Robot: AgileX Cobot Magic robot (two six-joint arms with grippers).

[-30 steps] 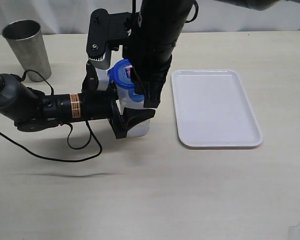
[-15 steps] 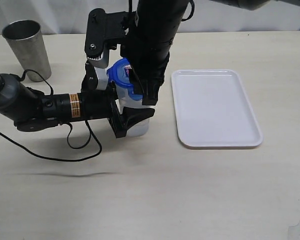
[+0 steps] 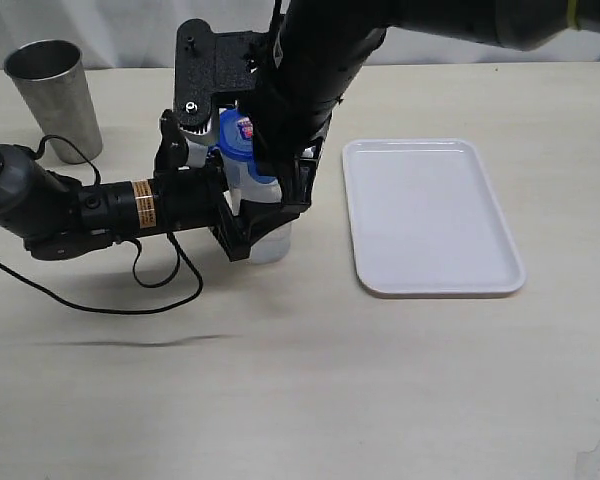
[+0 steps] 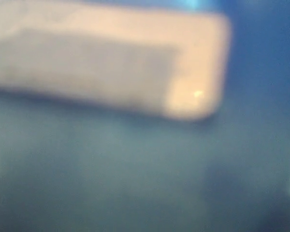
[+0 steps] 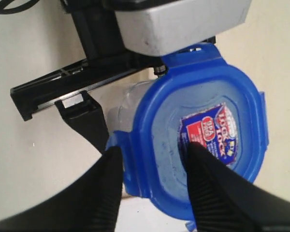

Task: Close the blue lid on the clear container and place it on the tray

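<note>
One blue lid (image 5: 198, 140); one clear container (image 3: 268, 243), left hand (image 3: 244, 208) clamped on it; right hand (image 5: 152, 151) at the lid; one tray (image 3: 430, 215)

One each: lid (image 3: 239, 136), container (image 3: 266, 241), tray (image 3: 435, 215), cup (image 3: 54, 94)

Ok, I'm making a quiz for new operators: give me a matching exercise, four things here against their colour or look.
Things:
1. blue lid
2. clear container
3. tray
4. steel cup

Looks:
a. shiny metal
b. white
c. translucent
d. carries a red-and-white label

Pairs: 1-d, 2-c, 3-b, 4-a
</note>
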